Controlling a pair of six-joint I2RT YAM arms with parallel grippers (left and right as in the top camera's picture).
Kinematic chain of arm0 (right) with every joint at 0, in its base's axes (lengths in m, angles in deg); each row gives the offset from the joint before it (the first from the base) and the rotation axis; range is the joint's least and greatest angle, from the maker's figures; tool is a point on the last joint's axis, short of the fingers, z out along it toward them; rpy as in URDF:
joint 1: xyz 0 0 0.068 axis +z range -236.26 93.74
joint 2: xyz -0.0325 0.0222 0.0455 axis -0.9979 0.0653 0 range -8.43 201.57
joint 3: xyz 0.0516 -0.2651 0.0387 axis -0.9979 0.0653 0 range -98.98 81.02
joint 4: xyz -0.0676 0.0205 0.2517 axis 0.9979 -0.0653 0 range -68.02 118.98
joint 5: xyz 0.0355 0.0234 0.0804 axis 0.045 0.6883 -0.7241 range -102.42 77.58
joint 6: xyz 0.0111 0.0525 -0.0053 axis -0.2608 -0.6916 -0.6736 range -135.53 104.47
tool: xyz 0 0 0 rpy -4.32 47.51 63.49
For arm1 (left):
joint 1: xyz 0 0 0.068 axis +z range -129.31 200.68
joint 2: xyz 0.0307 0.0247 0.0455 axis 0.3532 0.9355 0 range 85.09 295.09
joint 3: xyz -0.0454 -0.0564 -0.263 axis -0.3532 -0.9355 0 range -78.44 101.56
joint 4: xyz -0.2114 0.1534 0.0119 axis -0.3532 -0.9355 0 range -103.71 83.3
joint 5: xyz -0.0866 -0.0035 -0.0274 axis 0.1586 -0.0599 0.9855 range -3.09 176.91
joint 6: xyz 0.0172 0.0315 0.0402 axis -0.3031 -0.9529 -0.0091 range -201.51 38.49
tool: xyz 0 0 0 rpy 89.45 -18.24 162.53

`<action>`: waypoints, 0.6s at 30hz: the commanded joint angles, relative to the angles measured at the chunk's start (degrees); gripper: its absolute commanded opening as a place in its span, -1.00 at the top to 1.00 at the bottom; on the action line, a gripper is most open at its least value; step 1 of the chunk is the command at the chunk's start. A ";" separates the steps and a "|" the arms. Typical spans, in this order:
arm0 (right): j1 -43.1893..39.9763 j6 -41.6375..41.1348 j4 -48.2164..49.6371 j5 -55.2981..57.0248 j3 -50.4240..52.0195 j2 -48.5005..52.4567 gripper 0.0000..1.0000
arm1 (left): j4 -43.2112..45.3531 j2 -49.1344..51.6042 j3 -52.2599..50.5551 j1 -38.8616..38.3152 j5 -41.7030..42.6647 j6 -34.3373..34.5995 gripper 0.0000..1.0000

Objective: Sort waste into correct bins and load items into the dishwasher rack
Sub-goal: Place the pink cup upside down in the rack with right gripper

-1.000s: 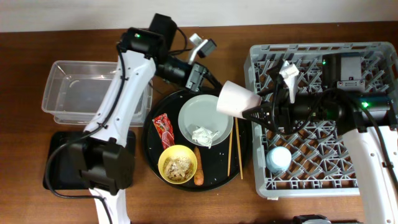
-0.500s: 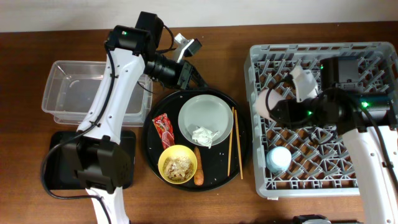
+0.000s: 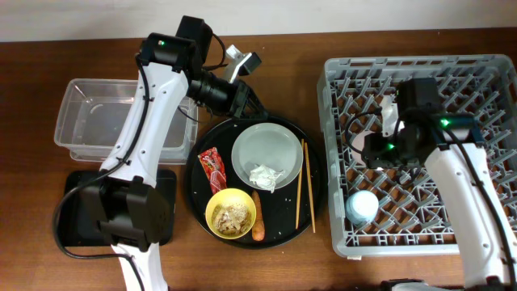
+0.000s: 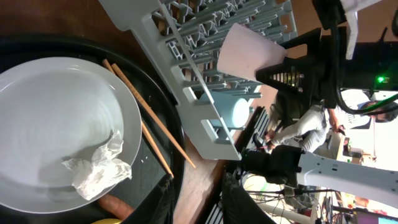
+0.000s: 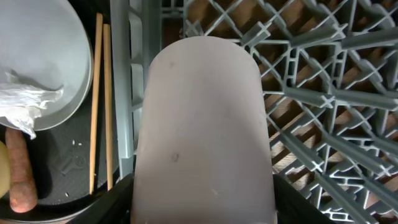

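White-pink small tapered cup (image 5: pixel 202 118) is clamped between our right gripper (image 5: pixel 202 202) fingers, with the large grey plastic pegged dishwasher rack (image 5: pixel 127 93) just beneath them. We'd lower it gently between pegs, then release. Our left gripper (image 4: pixel 198 190) fingers stand parted, empty.

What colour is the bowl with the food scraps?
Yellow; the bowl shows best in the overhead view.

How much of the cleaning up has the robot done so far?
Done: the blue cup sits in the rack. In hand: the right claw holds the white-pink cup over the rack. Left: the plate, yellow bowl and chopsticks are on the round black tray, with the red wrapper, tissue, food scraps and carrot. The clear tub looks empty.
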State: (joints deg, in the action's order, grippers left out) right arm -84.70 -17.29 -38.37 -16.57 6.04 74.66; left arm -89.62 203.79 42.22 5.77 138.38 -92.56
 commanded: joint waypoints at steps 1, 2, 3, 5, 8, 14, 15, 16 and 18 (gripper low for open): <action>0.31 -0.66 0.24 -0.74 0.57 1.62 -0.04 | -0.09 -0.96 0.50 0.07 -0.52 0.09 0.49; 0.31 -0.66 0.26 -0.74 0.57 2.08 -0.04 | -0.09 -0.96 0.50 0.07 -0.52 0.07 0.49; 0.31 -0.66 0.31 -0.74 0.57 2.40 -0.04 | -0.09 -0.96 0.50 0.07 -0.52 0.07 0.49; 0.31 -0.66 0.55 -0.76 0.57 3.10 -0.04 | -0.09 -0.96 0.50 0.07 -0.52 0.07 0.49; 0.31 -0.66 1.25 -0.76 0.63 4.98 -0.04 | -0.07 -0.96 0.50 0.07 -0.52 0.09 0.49; 0.31 -0.66 4.50 -1.62 2.45 8.15 -0.25 | -0.07 -0.98 0.50 0.07 -0.52 0.07 0.49; 0.31 -0.66 4.31 -1.64 2.45 8.13 -0.42 | -0.09 -0.96 0.50 0.07 -0.52 0.07 0.49; 0.31 -0.66 4.15 -1.64 2.45 8.13 -0.55 | -0.09 -0.98 0.50 0.07 -0.52 0.07 0.49; 0.31 -0.66 3.87 -1.62 2.45 8.13 -0.76 | -0.09 -0.98 0.50 0.07 -0.52 0.07 0.49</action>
State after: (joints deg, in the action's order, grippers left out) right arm -84.70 -17.64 -34.09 -17.88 8.23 82.83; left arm -89.62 203.79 42.22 5.77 137.79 -92.56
